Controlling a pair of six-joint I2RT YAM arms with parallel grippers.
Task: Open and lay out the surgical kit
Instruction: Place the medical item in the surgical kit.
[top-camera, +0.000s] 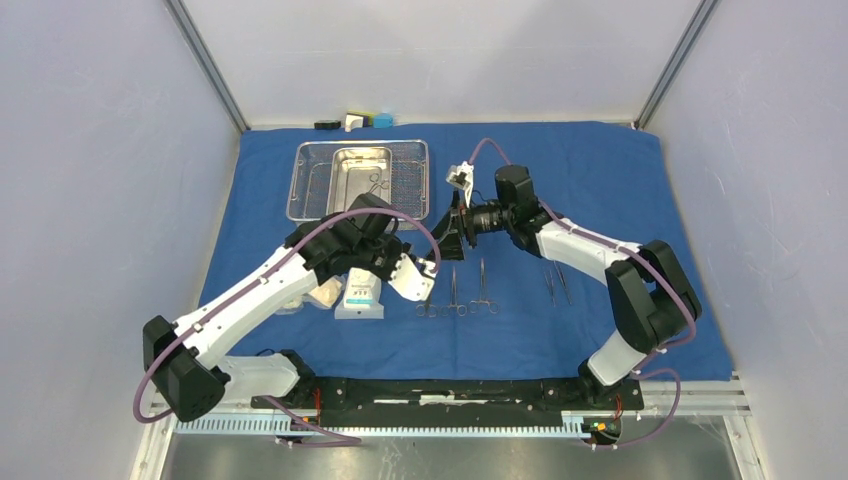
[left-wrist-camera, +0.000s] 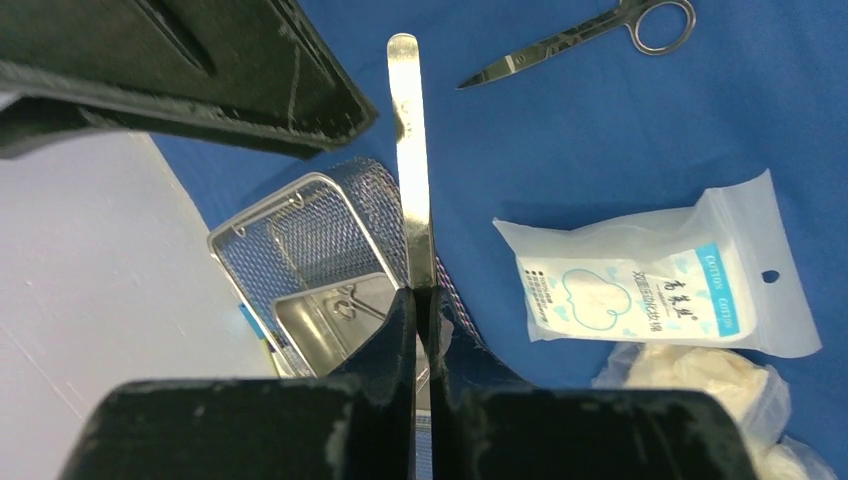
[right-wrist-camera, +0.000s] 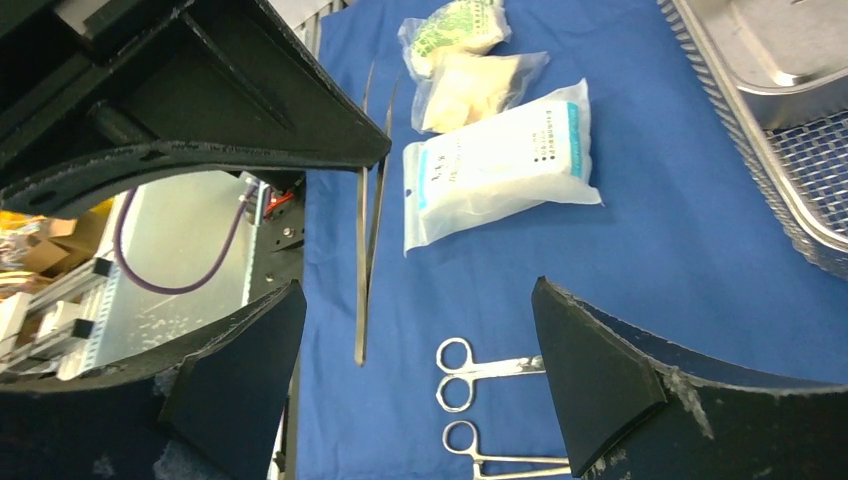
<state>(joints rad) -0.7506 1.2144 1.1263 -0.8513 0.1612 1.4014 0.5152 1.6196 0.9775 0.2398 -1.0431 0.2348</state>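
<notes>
Toward the right edge, the blue cloth wrap (top-camera: 640, 180) lies bare; the wire-mesh basket (top-camera: 312, 185) sits far left. The left gripper (left-wrist-camera: 422, 300) pinches steel tweezers (left-wrist-camera: 410, 150) tight; the right gripper (right-wrist-camera: 418, 300) gapes wide, holding nothing.

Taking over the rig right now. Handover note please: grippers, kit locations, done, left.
Left gripper: shut on steel tweezers.
Right gripper: open, by the tweezers' free end, gripping nothing.
Blue cloth: spread flat. Mesh basket far left, pan inside it.
Done: three packets and three ringed instruments laid out along the near side.
Left: place the tweezers; one instrument is still in the pan, and the pan probably comes out too.
</notes>
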